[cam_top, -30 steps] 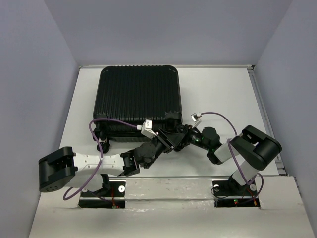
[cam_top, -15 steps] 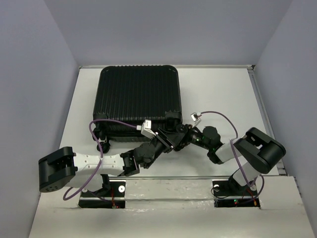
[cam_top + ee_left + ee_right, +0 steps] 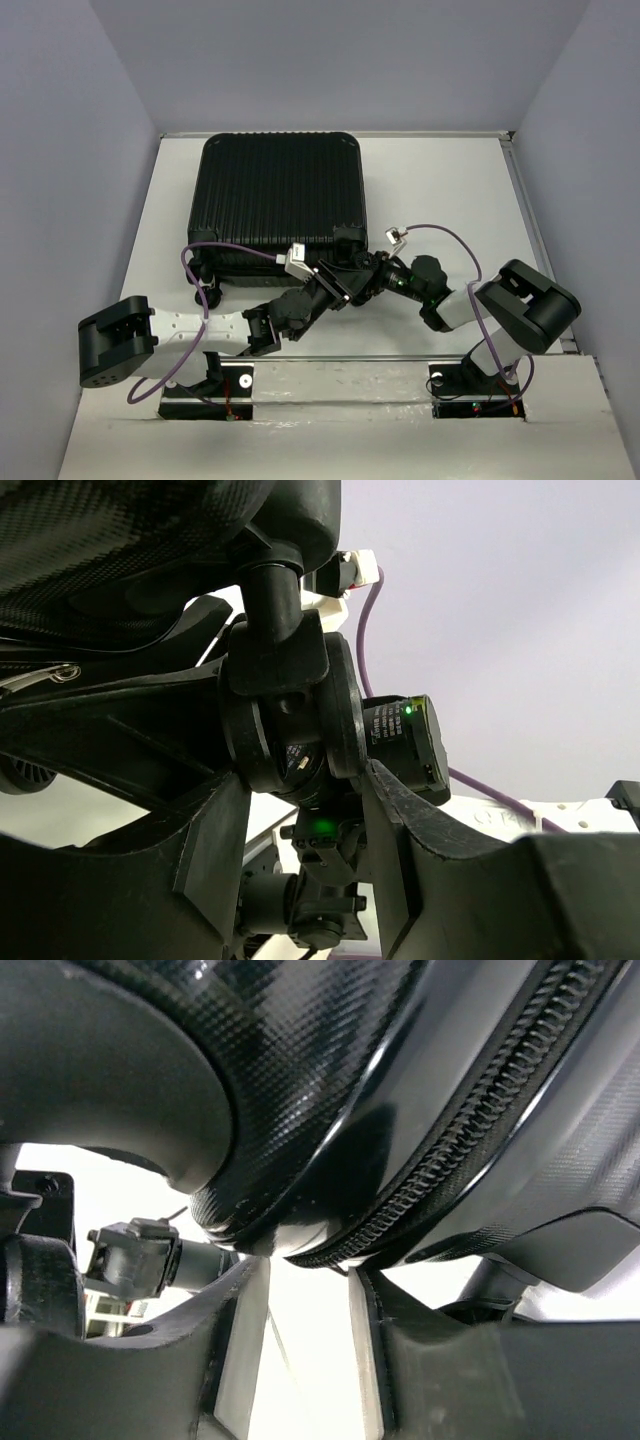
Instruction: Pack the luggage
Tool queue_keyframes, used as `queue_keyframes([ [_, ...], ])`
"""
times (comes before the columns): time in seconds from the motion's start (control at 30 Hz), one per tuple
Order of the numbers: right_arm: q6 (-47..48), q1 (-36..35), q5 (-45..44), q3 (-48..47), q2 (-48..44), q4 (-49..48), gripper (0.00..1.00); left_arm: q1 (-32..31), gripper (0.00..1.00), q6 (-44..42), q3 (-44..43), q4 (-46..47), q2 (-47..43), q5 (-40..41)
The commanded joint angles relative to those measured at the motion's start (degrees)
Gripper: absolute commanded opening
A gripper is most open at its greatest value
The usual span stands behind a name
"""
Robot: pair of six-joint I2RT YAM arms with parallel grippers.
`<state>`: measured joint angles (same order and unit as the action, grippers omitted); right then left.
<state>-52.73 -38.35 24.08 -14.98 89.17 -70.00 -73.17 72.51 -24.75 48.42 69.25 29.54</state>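
Note:
The luggage is a black ribbed hard-shell suitcase lying closed and flat at the back left of the table. Both grippers meet at its near right corner. My left gripper has its jaws on either side of a black caster wheel, and the fingertips touch the wheel's sides. My right gripper stands slightly open, with its tips right under the zipper seam of the shell. Only bright table shows between its fingers. The inside of the luggage is hidden.
A second caster wheel sits on the same corner, and two more sit at the near left corner. Purple cables loop over both arms. White walls bound the table on the left, back and right.
Both grippers stay at the luggage's near right corner. The right arm's elbow has drifted slightly to the right and lower.

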Motion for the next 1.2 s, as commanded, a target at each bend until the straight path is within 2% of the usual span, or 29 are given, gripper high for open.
queue_keyframes([
  [0.0,-0.18,-0.68,1.59,-1.8,-0.48,-28.35,0.38,-1.54,0.06,1.14,-0.47,10.73,-1.05,-4.23],
  [0.13,0.17,-0.68,1.59,-1.37,-0.13,-28.44,0.29,-1.54,0.06,1.32,-0.12,10.73,-1.23,-4.14],
  [0.2,0.43,-0.68,1.41,-1.1,0.13,-28.44,0.29,-1.54,0.06,1.32,0.06,10.73,-1.31,-4.05],
  [0.23,0.52,-0.68,1.33,-0.75,0.13,-28.35,0.24,-1.54,0.06,1.32,0.06,10.73,-1.23,-4.05],
  [0.5,2.72,-0.68,-3.06,3.2,-2.85,-28.35,0.07,-1.63,0.06,0.44,0.23,10.03,-1.58,-3.09],
  [0.7,2.98,-0.68,-7.28,7.94,-5.14,-27.57,0.07,-1.54,0.06,-1.58,-0.56,3.98,-3.77,-0.45],
  [0.87,5.27,-0.68,-10.97,10.49,-9.44,-15.8,0.07,-1.54,0.06,-3.95,-0.03,-2.88,-8.16,4.64],
  [0.93,6.32,-0.68,-14.12,11.64,-15.21,-11.41,0.07,-1.63,0.06,-4.39,0.41,-6.91,-10.61,6.05],
  [1.03,10.18,-0.68,-18.43,10.94,-24.27,5.61,0.07,-1.54,0.06,-4.66,1.81,-10.18,-13.96,8.34],
  [1.07,11.15,-0.68,-19.58,9.98,-30.83,14.27,0.07,-1.54,0.06,-4.75,2.16,-10.89,-14.67,8.69],
  [1.13,14.31,-0.68,-21.7,8.31,-37.45,23.46,0.07,-1.45,0.06,-5.1,3.04,-12.12,-16.16,9.22],
  [1.17,15.37,-0.68,-23.62,7.35,-40.62,32.12,0.07,-1.45,0.06,-5.36,3.13,-12.56,-16.43,9.22],
])
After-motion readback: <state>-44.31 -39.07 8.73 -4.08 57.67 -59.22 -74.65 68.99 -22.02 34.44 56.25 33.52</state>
